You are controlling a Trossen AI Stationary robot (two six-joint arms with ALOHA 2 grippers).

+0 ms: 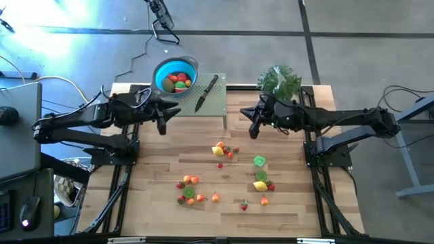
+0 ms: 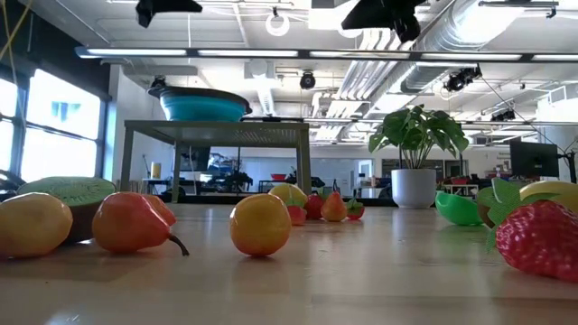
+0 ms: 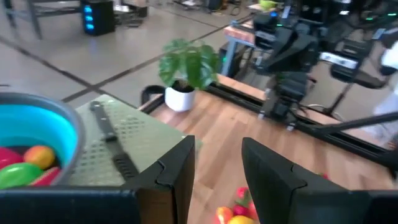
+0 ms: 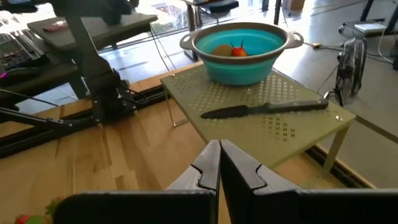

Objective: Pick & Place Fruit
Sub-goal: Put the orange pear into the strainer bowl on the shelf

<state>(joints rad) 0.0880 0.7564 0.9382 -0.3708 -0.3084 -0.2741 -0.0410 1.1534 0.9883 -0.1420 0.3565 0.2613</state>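
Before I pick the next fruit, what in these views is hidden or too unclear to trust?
- Blue bowl contents: the low view shows only its wall; the left wrist view cuts it off at the edge.
- Scattered fruit: too small in the high view to name each piece or tell whole from halved.
- Left gripper: partly open; whether it holds anything is unclear.
- Right gripper: shut; its fingers hide the table beneath.

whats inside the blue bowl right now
The blue bowl on the green perforated stand holds several fruit pieces: red, orange and green ones show on top. Anything beneath them, and the bowl's bottom, is covered and cannot be seen.
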